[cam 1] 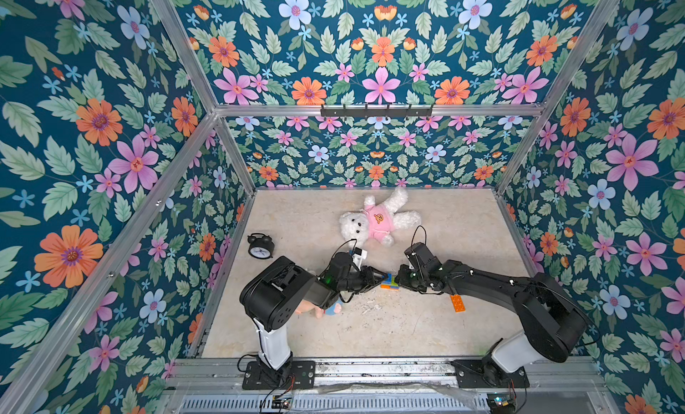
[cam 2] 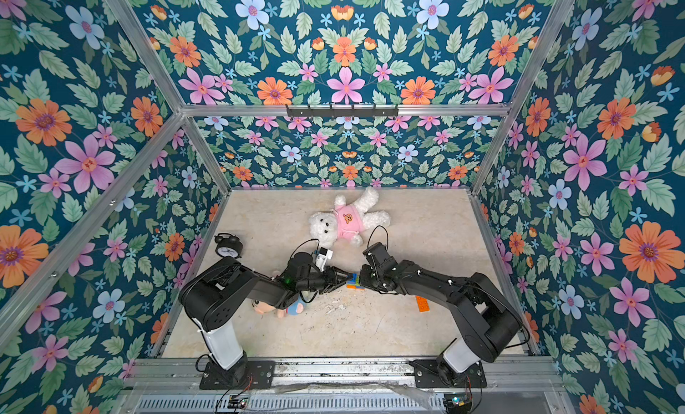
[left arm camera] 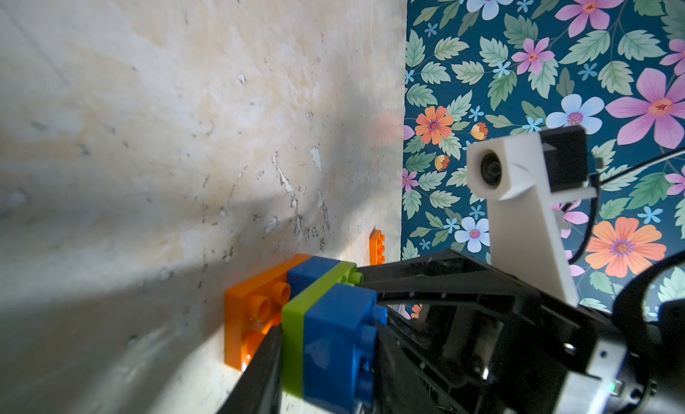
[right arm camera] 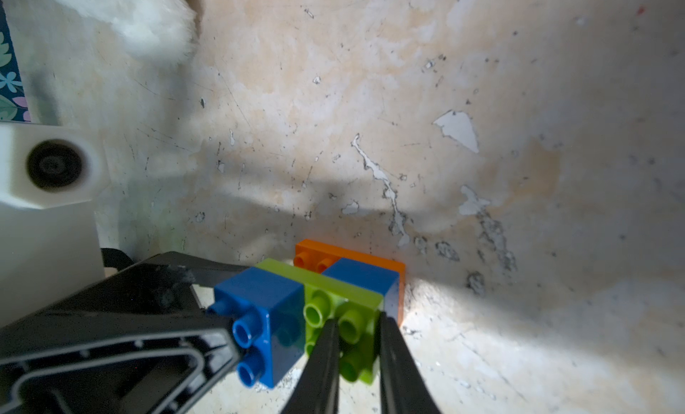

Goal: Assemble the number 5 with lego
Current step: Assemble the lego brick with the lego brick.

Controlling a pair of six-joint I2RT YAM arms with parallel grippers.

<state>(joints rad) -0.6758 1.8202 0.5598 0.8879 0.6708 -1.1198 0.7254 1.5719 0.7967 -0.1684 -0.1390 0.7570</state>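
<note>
The lego stack (cam 1: 389, 281) (cam 2: 354, 281) sits at the table's centre between both grippers. It is an orange brick (left arm camera: 255, 312), a blue brick (left arm camera: 315, 273), a lime green brick (right arm camera: 344, 301) and a second blue brick (right arm camera: 267, 312), joined. My left gripper (left arm camera: 326, 356) (cam 1: 381, 277) is shut across the green layer and the outer blue brick. My right gripper (right arm camera: 356, 341) (cam 1: 397, 281) is shut on the studded end of the green brick. A loose orange brick (cam 1: 457, 303) (cam 2: 422, 304) lies on the table beside the right arm.
A white teddy bear (cam 1: 378, 219) in a pink shirt lies behind the grippers. A black alarm clock (cam 1: 260, 247) stands at the left. A small doll (cam 2: 274, 306) lies partly under the left arm. Floral walls enclose the table.
</note>
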